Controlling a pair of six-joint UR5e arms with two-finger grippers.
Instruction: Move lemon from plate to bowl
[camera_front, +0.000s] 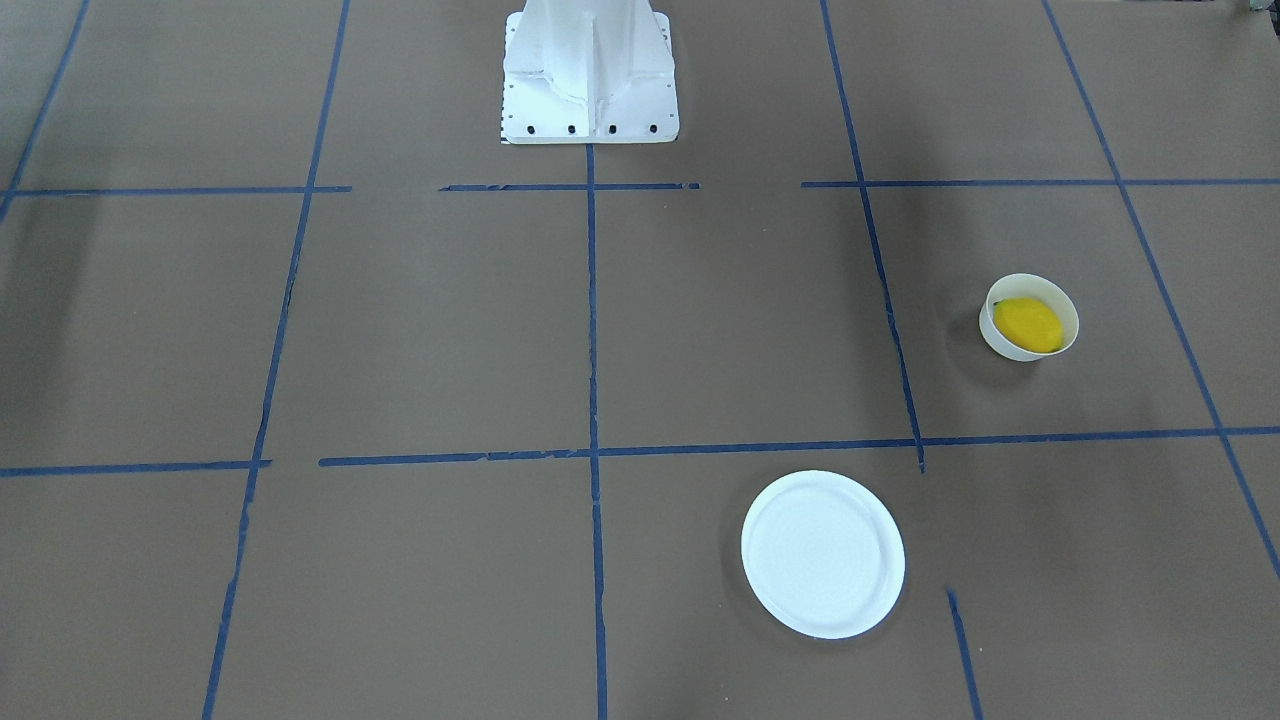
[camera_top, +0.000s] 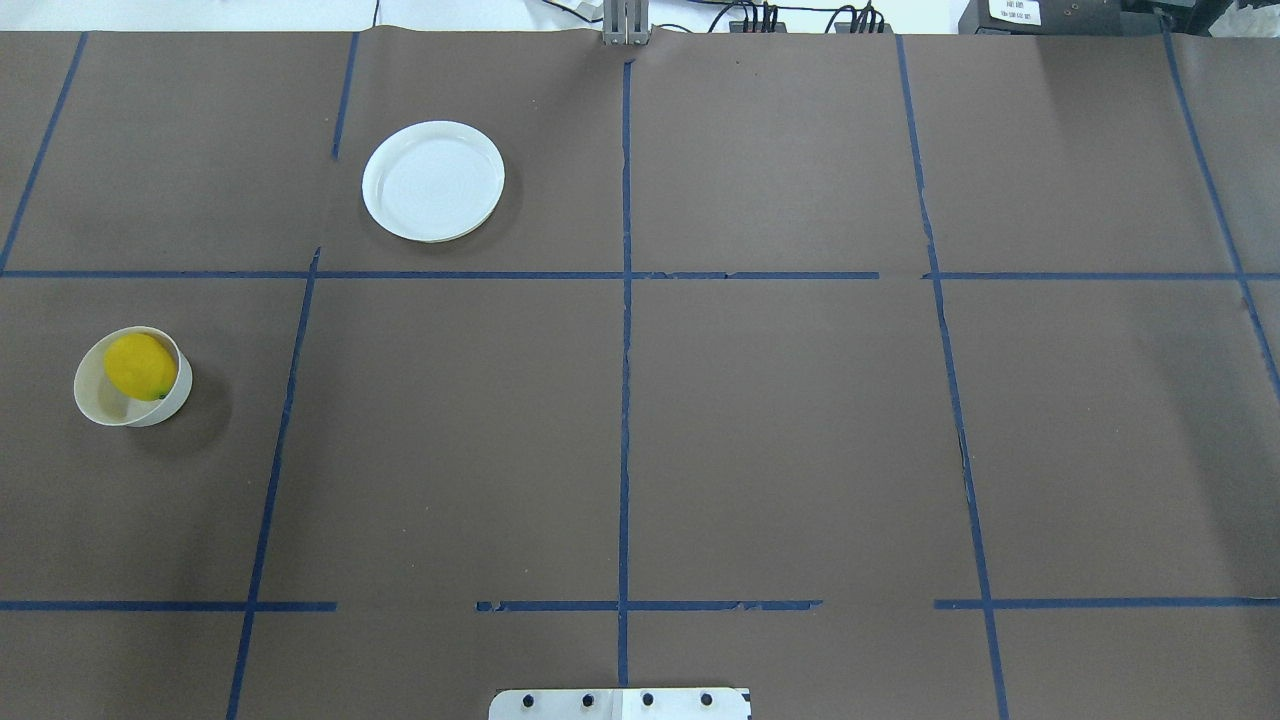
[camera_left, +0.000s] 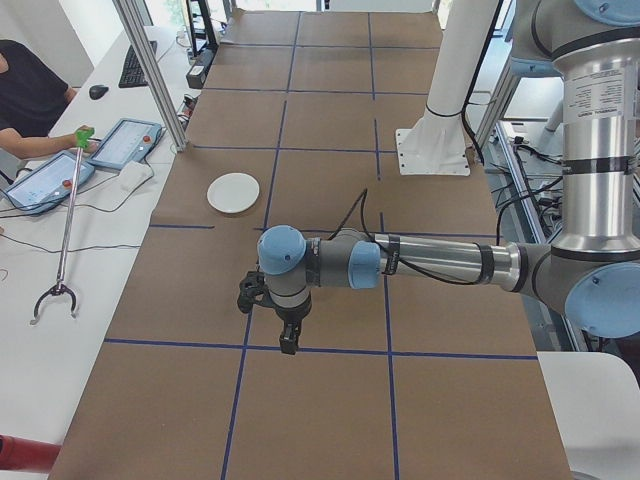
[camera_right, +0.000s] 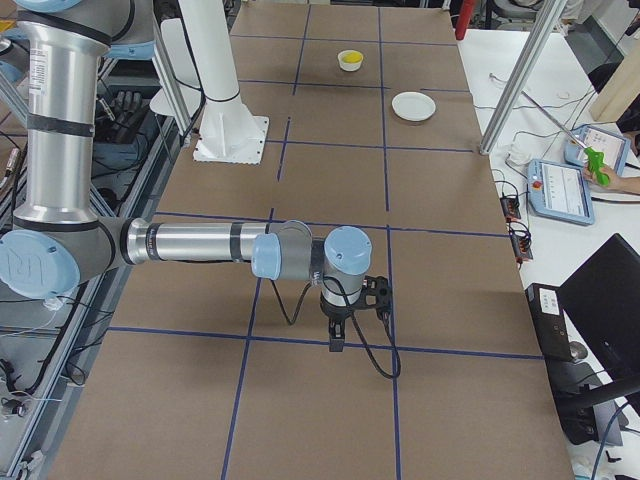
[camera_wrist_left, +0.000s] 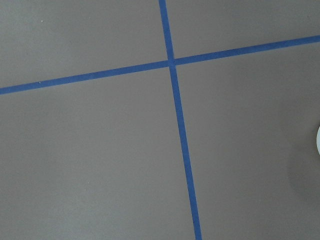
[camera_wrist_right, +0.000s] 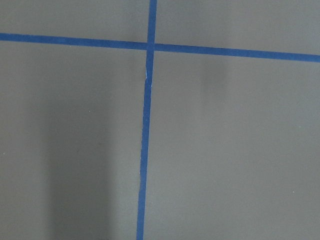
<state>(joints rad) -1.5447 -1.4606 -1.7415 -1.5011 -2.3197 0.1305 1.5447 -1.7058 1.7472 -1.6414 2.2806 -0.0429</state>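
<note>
The yellow lemon (camera_front: 1028, 324) lies inside the small white bowl (camera_front: 1002, 342) on the robot's left side of the table; both also show in the overhead view, lemon (camera_top: 140, 366) in bowl (camera_top: 97, 402). The flat white plate (camera_front: 822, 553) is bare, further out from the robot, also in the overhead view (camera_top: 433, 180). My left gripper (camera_left: 288, 343) shows only in the exterior left view, pointing down above the table; I cannot tell if it is open. My right gripper (camera_right: 335, 342) shows only in the exterior right view, far from bowl (camera_right: 350, 59) and plate (camera_right: 413, 105); its state is unclear too.
The white robot pedestal (camera_front: 590, 70) stands at the table's robot side. Blue tape lines (camera_top: 625, 350) divide the brown table cover. Aluminium posts (camera_left: 150, 70) and an operator's desk with tablets (camera_left: 125, 143) stand beyond the far edge.
</note>
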